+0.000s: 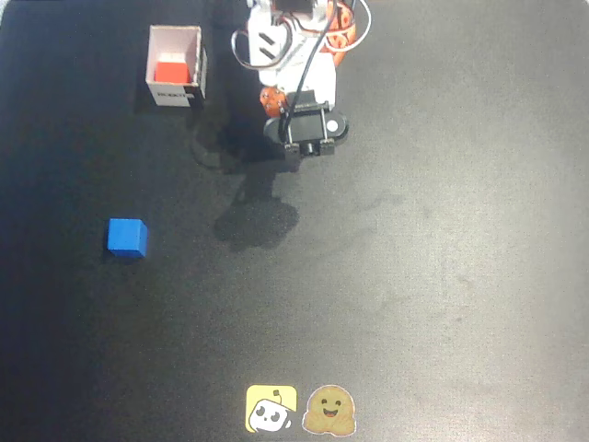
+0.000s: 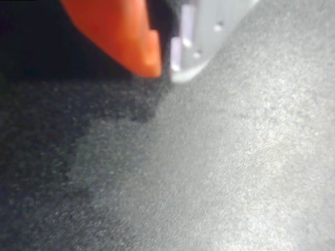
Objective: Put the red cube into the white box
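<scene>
The red cube [image 1: 171,70] lies inside the white box [image 1: 175,96], which stands at the back left of the black table in the overhead view, its printed label facing the front. My arm [image 1: 299,87] is folded at the back centre, to the right of the box and apart from it. In the wrist view my gripper [image 2: 166,70] hangs just over bare black mat, its orange finger [image 2: 125,36] and white finger [image 2: 201,36] closed together with nothing between them.
A blue cube [image 1: 127,237] sits on the mat at the left, well in front of the box. Two stickers, a yellow one [image 1: 271,409] and a brown one [image 1: 329,411], lie flat at the front edge.
</scene>
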Controlling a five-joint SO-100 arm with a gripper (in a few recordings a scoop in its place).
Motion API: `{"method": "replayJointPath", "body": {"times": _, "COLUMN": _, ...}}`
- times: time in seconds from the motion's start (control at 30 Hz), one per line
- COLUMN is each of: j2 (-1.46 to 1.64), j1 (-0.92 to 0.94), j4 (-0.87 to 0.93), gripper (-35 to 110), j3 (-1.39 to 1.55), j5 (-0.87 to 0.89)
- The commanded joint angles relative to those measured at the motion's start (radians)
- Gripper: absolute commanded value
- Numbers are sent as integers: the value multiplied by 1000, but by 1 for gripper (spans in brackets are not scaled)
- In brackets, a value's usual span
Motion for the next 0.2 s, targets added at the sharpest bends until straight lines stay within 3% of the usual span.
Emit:
{"method": "replayJointPath", "body": {"times": 0.0, "j2": 5, "j1": 8, "j4": -11, "gripper": 0, "j3": -3, "j5": -5}}
{"method": "replayJointPath", "body": {"times": 0.17, "j2": 5, "j1": 8, "j4": -11, "gripper": 0, "j3": -3, "j5": -5}}
